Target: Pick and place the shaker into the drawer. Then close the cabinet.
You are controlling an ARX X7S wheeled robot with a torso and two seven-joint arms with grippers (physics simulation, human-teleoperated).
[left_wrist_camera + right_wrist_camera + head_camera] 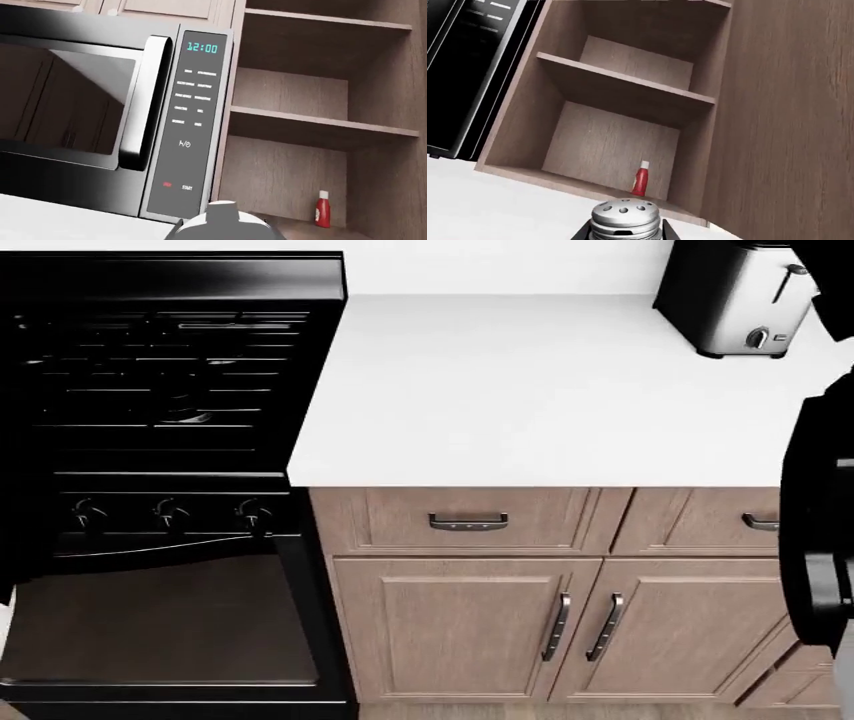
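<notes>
Between right claw fingers: shaker, upright, gripped; left claw state unclear, out of sight

Upright silver-capped shaker between fingers

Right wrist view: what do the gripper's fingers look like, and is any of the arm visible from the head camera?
Only the black finger tips show, flat and angular, flanking the silver cap. The head view shows a glossy black arm segment, rounded, without visible cables.
</notes>
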